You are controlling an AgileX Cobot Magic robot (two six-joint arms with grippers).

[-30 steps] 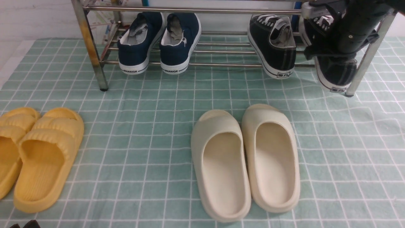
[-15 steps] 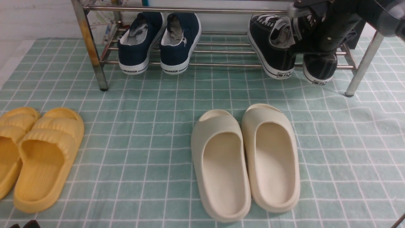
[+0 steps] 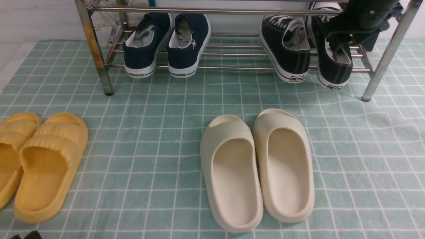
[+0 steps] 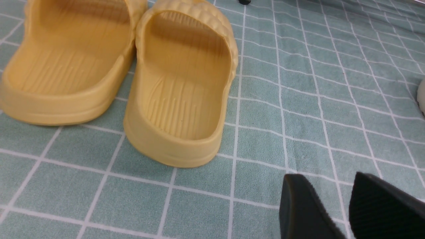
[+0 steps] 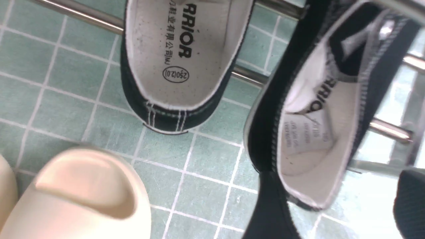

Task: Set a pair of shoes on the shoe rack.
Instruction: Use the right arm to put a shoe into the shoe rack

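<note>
Upper right, black canvas sneakers (image 3: 292, 63) on the shiny metal-tube rack (image 3: 232, 11): likely light, soft; best gripped at the heel collar. Jaws: right gripper (image 5: 337, 207) wide, left gripper (image 4: 332, 199) narrow, empty.

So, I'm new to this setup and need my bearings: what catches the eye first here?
The cream slippers sit centre front, with yellow slippers at the left edge. Behind, the shoe rack carries navy sneakers and the black sneakers, the right gripper open above the rightmost.
</note>
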